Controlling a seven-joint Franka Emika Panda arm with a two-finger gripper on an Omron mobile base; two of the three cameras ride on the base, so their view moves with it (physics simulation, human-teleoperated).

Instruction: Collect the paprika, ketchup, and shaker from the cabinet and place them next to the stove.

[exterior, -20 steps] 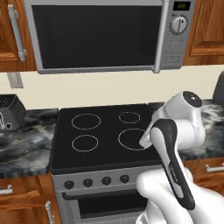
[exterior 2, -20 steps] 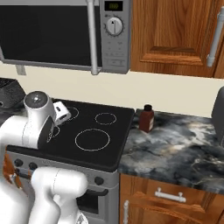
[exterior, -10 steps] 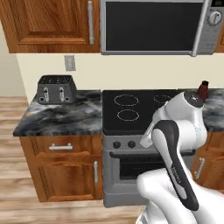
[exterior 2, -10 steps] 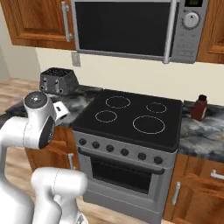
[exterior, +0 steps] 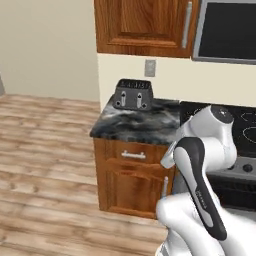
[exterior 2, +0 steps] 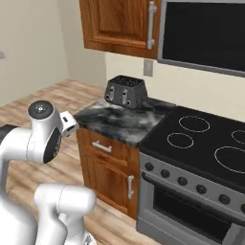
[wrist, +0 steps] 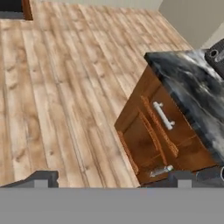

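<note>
The base has swung left since the earlier frames: the whole view has slid, so the black glass stove (exterior 2: 201,139) with its white ring burners now sits toward the right, and the dark jar that stood on the marble right of the stove half a second ago has passed out of frame.

Left of the stove runs the wooden floor (exterior: 45,150) in pale, grained planks. Next comes the dark marbled surface (exterior 2: 119,119), glossy and veined, over a reddish-brown base cupboard (exterior: 130,175) with a metal bar handle. A boxy black two-slot toaster (exterior 2: 125,91) stands at the back of it, well clear of the stove.

Above the toaster hangs the reddish-brown wooden wall cabinet (exterior 2: 122,24), its panelled door shut, so whether the paprika, ketchup or shaker are inside it cannot be told.

The hand (wrist: 113,177) points down at the floor beside the base cupboard; its dark fingertips stand wide apart with nothing between them.

The step looks like driving toward a cabinet. It would go best with the arm tucked, stopping square to the door handle (exterior 2: 152,24).
</note>
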